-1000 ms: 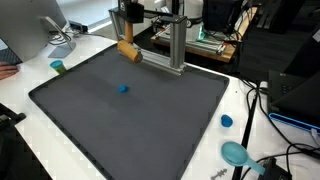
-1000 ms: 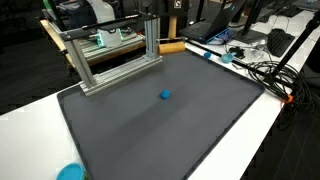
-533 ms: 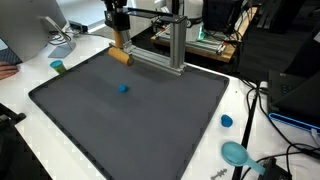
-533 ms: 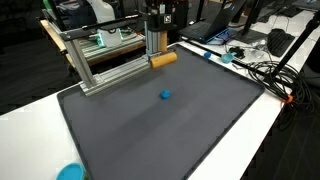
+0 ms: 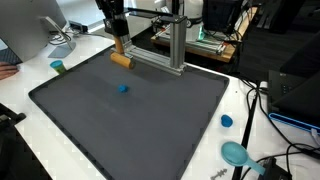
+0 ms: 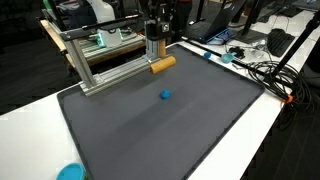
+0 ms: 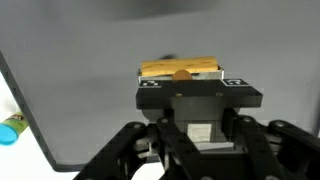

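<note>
My gripper (image 5: 117,44) hangs over the far edge of the dark mat (image 5: 130,115), beside the aluminium frame (image 5: 176,45). It is shut on the upright handle of a tan wooden mallet (image 5: 121,60), whose head hangs level below the jaws. In an exterior view the gripper (image 6: 154,50) holds the mallet (image 6: 162,64) just in front of the frame (image 6: 110,66). The wrist view shows the mallet (image 7: 180,70) past the black gripper (image 7: 181,79) body, with grey mat beneath it. A small blue ball (image 5: 123,88) lies on the mat well below the mallet, and it shows again as the ball (image 6: 165,96).
A blue cap (image 5: 227,121) and a teal scoop (image 5: 236,153) sit off the mat on the white table. A small green-blue cylinder (image 5: 58,67) stands near the mat's corner. Cables (image 6: 262,70) and monitors crowd the table edges.
The gripper has carried the mallet sideways along the frame and a little lower, out over the mat's far edge. The blue ball has not moved.
</note>
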Robot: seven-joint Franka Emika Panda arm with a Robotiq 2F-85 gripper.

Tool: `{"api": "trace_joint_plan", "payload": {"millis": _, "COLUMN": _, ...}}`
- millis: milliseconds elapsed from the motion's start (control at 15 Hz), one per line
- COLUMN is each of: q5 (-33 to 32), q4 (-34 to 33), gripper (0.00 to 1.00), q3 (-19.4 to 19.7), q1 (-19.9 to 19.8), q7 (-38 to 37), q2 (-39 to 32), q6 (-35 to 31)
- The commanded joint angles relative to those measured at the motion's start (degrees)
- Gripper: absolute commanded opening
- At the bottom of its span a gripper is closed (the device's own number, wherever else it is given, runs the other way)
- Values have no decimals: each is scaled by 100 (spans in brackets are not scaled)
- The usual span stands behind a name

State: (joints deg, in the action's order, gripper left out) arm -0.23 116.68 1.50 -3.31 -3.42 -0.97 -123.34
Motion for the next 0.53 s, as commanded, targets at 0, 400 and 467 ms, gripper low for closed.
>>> {"api": "trace_joint_plan", "payload": {"millis": 0, "q5": 111, "q4": 251, "gripper": 22, "q3": -20, "q1": 94, "q7": -4, "q2": -35, "q6": -343}}
{"api": "trace_joint_plan", "payload": {"millis": 400, "q5": 85, "q4": 399, "gripper": 22, "q3": -65, "q1": 187, "q7": -68, "q2": -239, "q6": -823}}
{"api": "trace_joint_plan", "payload": {"millis": 467, "q5": 10, "q4": 365, "gripper": 22, "q3": -66, "q1": 201, "q7": -109, "q2": -274, "q6": -859}}
